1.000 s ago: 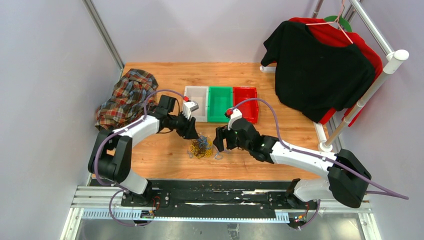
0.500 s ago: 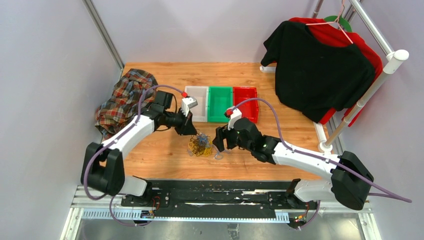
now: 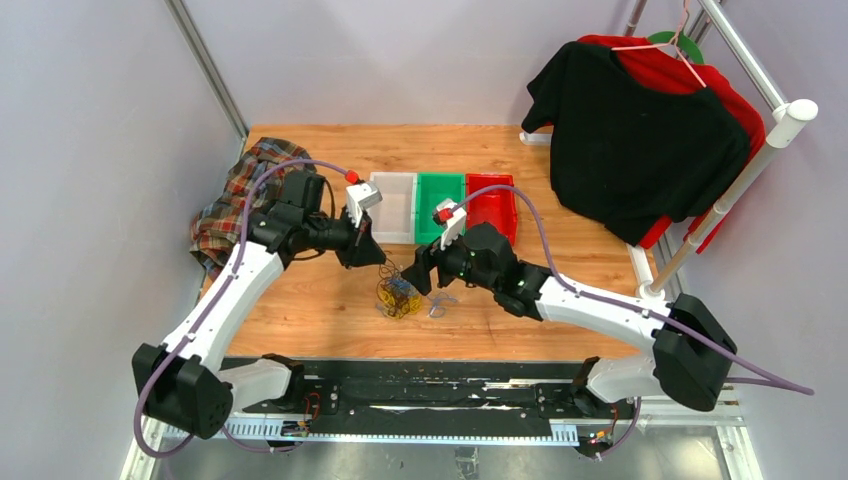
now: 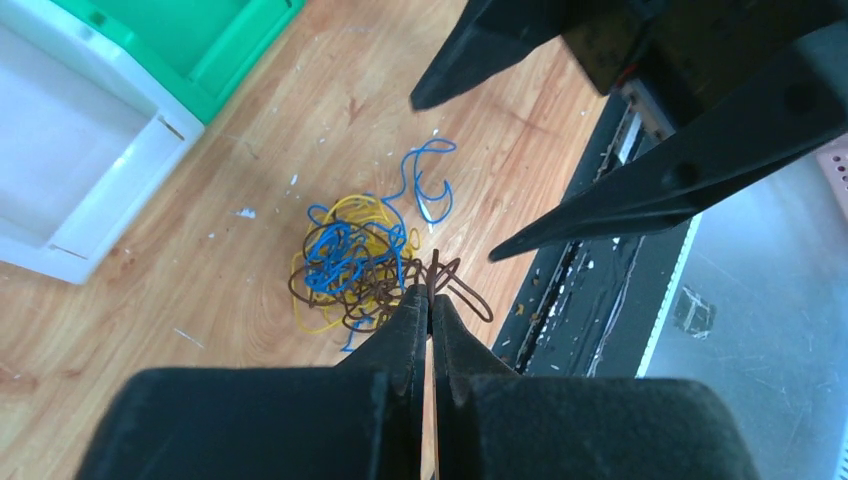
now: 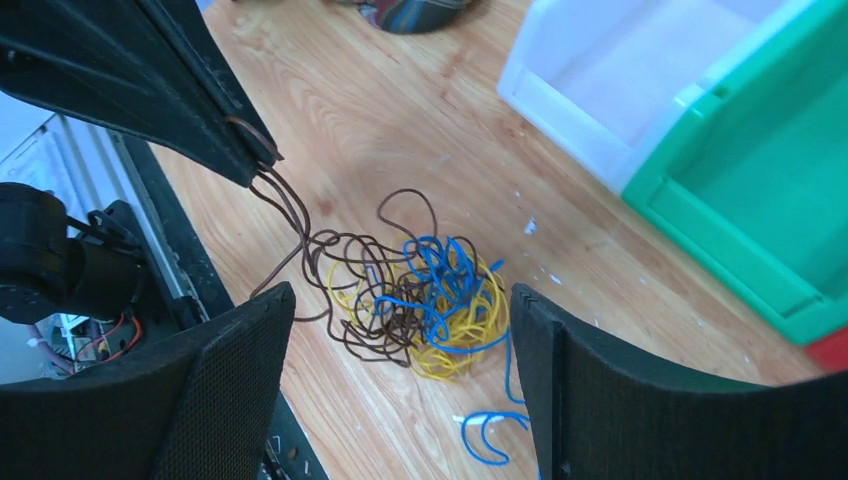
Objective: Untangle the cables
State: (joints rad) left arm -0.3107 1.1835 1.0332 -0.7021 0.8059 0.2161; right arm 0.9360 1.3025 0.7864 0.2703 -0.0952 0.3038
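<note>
A knot of thin yellow, blue and brown cables (image 3: 400, 296) is seen lying on a wooden counter (image 3: 320, 315). It sits near three open bins set side by side: a white bin (image 3: 393, 210), a green bin (image 3: 440, 205) and a red bin (image 3: 500, 212).

The left fingers (image 4: 430, 300) are pressed fully together, raised well above the knot on its left side. A brown cable (image 5: 290, 215) is pinched at their tips. Its strands are drawn up from the knot in long loops, and its far end is buried among the yellow and blue ones.

The right fingers (image 3: 428, 275) are spread wide with nothing gripped between them. They are poised over the right side of the knot, so that in the right wrist view the knot is framed between them.

One blue cable (image 4: 425, 185) is seen trailing out of the knot onto the counter, just to its right. Small white flecks are scattered on the wood nearby.

A plaid shirt (image 3: 240, 200) is heaped at the counter's left edge. A black shirt (image 3: 640, 140) is hung on a white rack at the right.
</note>
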